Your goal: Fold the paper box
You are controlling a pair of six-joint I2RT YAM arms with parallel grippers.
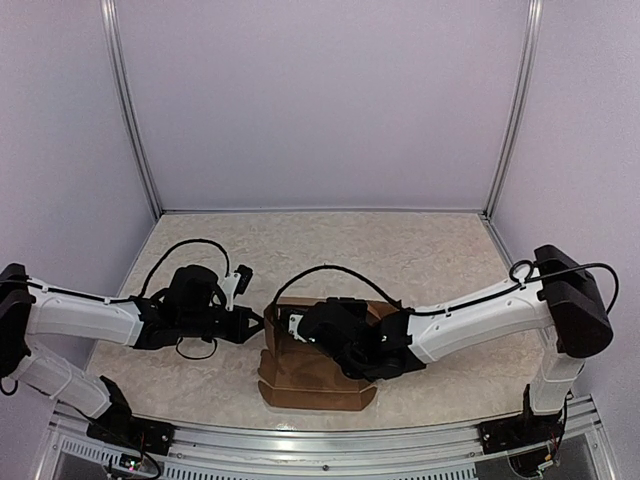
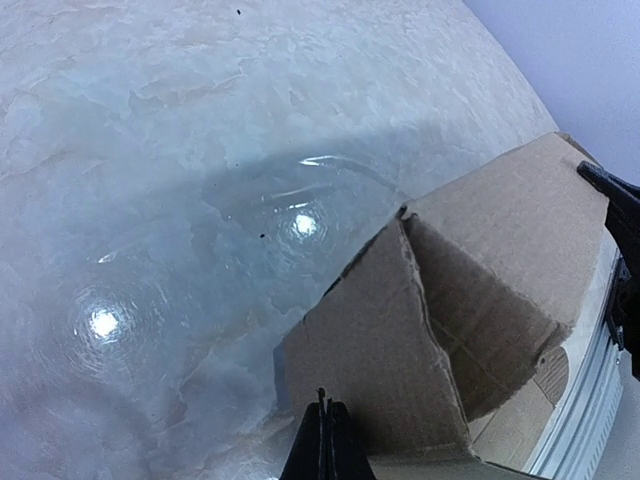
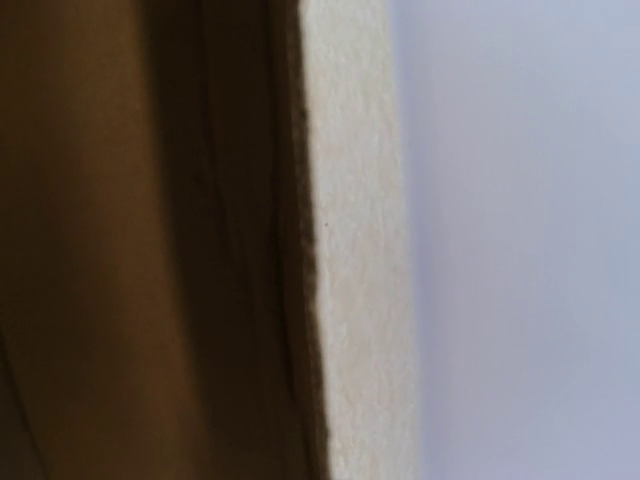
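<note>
The paper box (image 1: 315, 388) is a brown cardboard piece, partly folded, lying at the table's near middle. My left gripper (image 1: 260, 323) is just left of it, with its jaws pressed together. In the left wrist view its tips (image 2: 325, 405) sit at the lower edge of a raised cardboard flap (image 2: 380, 340), with nothing seen between them. My right gripper (image 1: 303, 335) reaches from the right and rests over the box's top. Its fingers are hidden among the flaps. The right wrist view shows blurred cardboard (image 3: 120, 240) very close up, with the pale wall beside it.
The beige table (image 1: 400, 250) stretches behind the box to the white back wall. Metal frame posts (image 1: 135, 130) stand at the back corners. An aluminium rail (image 1: 320, 440) runs along the near edge. A black part of the right arm (image 2: 625, 225) shows beyond the flap.
</note>
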